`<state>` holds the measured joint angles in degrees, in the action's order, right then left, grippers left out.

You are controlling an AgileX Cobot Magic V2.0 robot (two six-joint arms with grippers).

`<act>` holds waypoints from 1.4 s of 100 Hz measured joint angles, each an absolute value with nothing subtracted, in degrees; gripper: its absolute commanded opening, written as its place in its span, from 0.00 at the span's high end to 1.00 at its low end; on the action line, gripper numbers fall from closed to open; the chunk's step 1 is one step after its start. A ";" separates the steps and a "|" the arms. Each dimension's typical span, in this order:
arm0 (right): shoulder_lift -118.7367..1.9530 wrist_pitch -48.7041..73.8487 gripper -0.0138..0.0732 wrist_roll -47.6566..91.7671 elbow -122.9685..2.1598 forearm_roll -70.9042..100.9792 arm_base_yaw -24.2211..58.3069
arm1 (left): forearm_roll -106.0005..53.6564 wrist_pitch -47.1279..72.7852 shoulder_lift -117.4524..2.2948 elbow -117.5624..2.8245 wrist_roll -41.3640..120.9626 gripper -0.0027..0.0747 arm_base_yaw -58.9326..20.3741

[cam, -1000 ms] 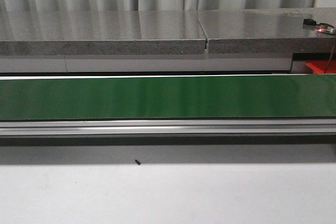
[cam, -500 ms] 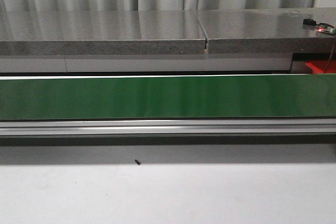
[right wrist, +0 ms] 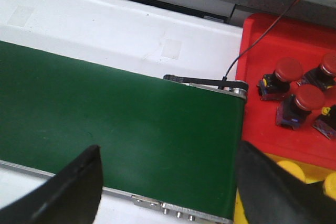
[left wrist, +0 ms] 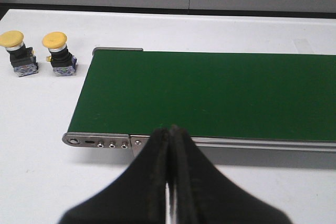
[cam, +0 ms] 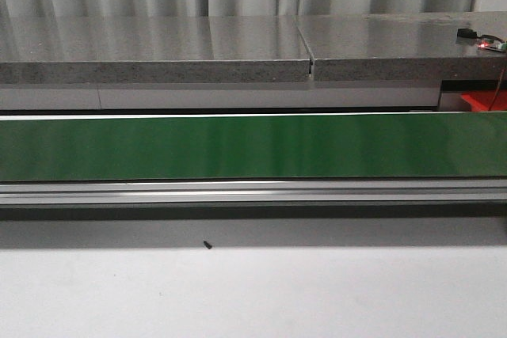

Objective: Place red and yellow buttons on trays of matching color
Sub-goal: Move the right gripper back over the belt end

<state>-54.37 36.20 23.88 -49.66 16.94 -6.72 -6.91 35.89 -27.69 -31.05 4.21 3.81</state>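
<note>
A bare green belt (cam: 253, 146) spans the front view edge to edge, white table (cam: 253, 290) before it. Off the belt's left end, two yellow buttons (left wrist: 19, 53) (left wrist: 59, 53) stand side by side on the table. Past its right end, a red tray (right wrist: 262, 51) holds four red buttons (right wrist: 281, 78) (right wrist: 302, 105) (right wrist: 324, 71); a yellow tray (right wrist: 294, 170) adjoins it. Left gripper (left wrist: 169, 145): fingers pressed together. Right gripper (right wrist: 168, 182): fingers spread wide over the belt.

No readable text, labels, brands or numbers on anything in view.
</note>
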 measured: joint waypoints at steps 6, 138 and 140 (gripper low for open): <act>-51.89 36.22 0.30 23.08 -47.69 16.62 -6.72 | -6.91 35.89 -27.69 -31.05 4.21 0.99 3.81; -46.00 37.67 0.92 21.90 -43.08 16.24 -6.72 | -6.91 35.53 -27.69 -31.05 4.25 0.12 3.81; -46.00 37.67 0.92 21.90 -43.08 16.24 -6.72 | -6.93 35.43 -27.69 -31.05 4.25 0.12 3.81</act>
<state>-46.00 37.67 21.90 -43.08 16.24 -6.72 -6.93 35.43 -27.69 -31.05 4.25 3.81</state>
